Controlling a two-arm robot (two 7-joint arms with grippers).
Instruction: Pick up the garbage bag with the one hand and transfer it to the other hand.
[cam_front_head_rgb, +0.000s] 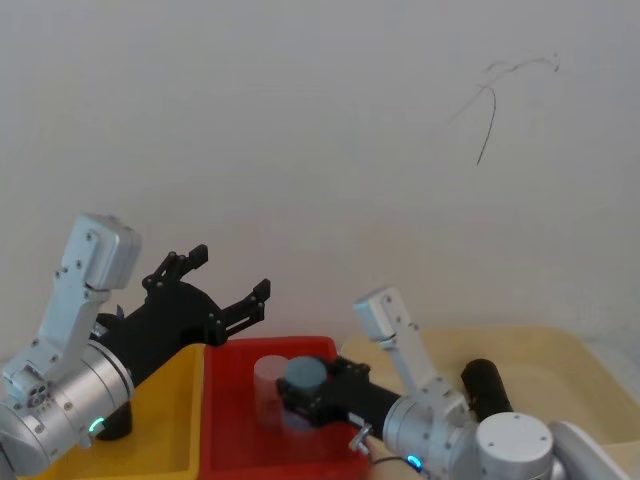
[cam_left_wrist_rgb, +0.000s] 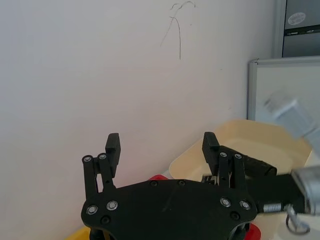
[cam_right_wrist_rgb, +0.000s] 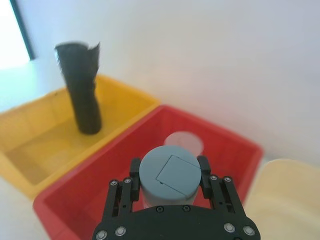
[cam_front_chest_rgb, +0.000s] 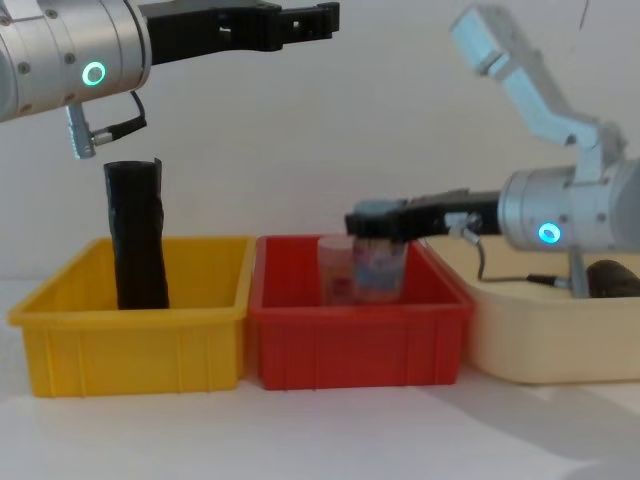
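Standing upright at frame left in the yellow plastic bin (cam_front_chest_rgb: 130, 330), the tall black crinkled garbage-bag roll (cam_front_chest_rgb: 137, 235) sits ungripped. Left gripper (cam_front_chest_rgb: 305, 22) hangs above, spread wide, empty. Right gripper (cam_right_wrist_rgb: 169, 176) is clamped on a blue-lidded clear jar (cam_front_chest_rgb: 365, 265) over the red bin (cam_front_chest_rgb: 360, 345): risk is no free receiving hand, or a tipped roll.

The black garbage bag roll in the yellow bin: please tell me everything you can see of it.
The black roll of crinkled plastic film stands upright in the yellow plastic bin, toward its left end, rising well above the rim. Its top edge is ragged and uneven. Its base is inside the bin. No gripper touches it.
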